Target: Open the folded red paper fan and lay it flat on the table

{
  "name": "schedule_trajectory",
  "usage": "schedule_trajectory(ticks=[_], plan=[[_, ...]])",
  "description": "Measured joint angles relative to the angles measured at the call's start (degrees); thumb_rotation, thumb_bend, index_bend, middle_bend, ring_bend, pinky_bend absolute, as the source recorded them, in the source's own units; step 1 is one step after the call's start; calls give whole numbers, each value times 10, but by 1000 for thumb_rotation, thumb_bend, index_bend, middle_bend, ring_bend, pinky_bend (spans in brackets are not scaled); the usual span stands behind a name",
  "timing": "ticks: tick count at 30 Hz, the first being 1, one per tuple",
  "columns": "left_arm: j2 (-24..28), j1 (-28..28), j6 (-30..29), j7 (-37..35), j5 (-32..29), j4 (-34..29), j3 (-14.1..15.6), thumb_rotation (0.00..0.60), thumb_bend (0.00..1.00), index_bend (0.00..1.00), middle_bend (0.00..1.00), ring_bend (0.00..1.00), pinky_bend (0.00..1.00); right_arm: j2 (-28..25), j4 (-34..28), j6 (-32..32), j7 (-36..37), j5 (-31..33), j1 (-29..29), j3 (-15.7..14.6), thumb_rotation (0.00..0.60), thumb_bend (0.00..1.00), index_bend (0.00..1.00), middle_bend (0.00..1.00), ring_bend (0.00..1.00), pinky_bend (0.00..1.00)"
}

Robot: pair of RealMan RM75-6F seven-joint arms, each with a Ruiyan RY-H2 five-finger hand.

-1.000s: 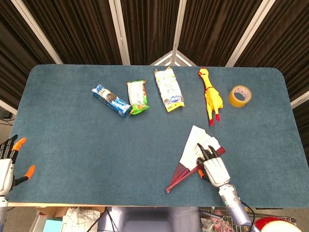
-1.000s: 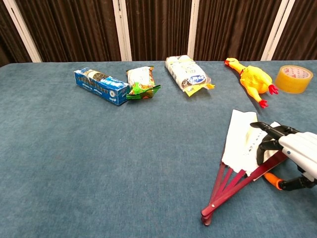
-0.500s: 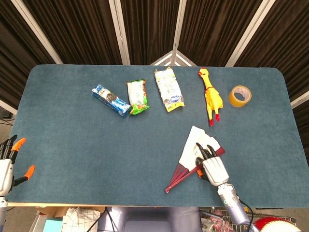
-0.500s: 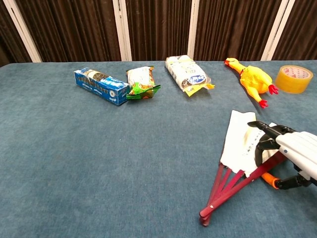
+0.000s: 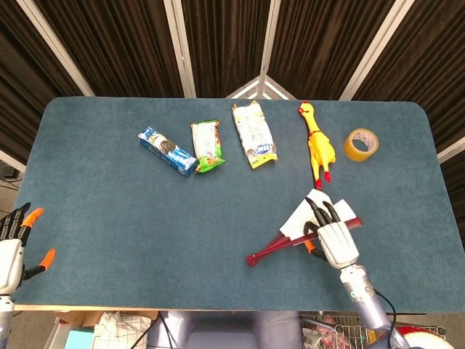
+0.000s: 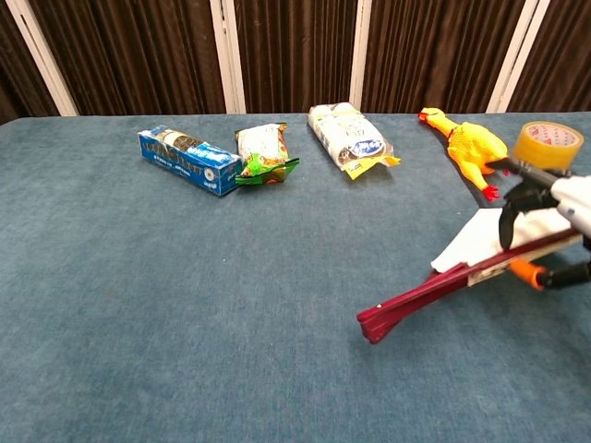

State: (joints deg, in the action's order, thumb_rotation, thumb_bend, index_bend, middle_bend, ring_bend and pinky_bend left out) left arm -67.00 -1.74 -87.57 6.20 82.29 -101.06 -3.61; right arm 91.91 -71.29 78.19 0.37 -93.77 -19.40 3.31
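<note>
**On the table: fan in right hand, near-right**

On the near-right of the blue table (image 5: 109, 218), right hand (image 5: 336, 240) grips the red paper fan (image 5: 298, 236), partly open, white leaf far of the ribs, pivot end pointing left. Left hand (image 5: 13, 247) sits off the near-left edge, holding nothing, fingers apart. Far side: snack packs (image 5: 207, 145), rubber chicken (image 5: 317, 145), tape roll (image 5: 360, 144).

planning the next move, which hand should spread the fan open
Right. The right hand already grips the fan by its ribs near the paper end. The left hand sits open at the table's far left edge, well away from the fan.
</note>
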Motion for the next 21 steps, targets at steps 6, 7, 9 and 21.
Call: schedule_trajectory(ticks=[6, 7, 9, 21], plan=[[-3, -6, 10, -12, 5, 7, 2, 600, 415, 154, 0, 0, 0, -55, -71, -18, -19, 3, -23, 21, 600, 402, 638, 70, 218, 112], [-3, -7, 11, -13, 6, 7, 2, 600, 415, 156, 0, 0, 0, -63, -80, -21, -25, 3, -28, 25, 600, 402, 641, 71, 219, 112], [-5, -9, 12, -18, 11, 10, 2, 600, 415, 156, 0, 0, 0, -80, -101, -30, -36, 5, -38, 35, 600, 402, 646, 71, 218, 112], [-32, -31, 39, -30, 27, 39, 6, 600, 413, 157, 0, 0, 0, -163, -216, -131, -123, 77, -112, 111, 600, 402, 654, 76, 218, 112]])
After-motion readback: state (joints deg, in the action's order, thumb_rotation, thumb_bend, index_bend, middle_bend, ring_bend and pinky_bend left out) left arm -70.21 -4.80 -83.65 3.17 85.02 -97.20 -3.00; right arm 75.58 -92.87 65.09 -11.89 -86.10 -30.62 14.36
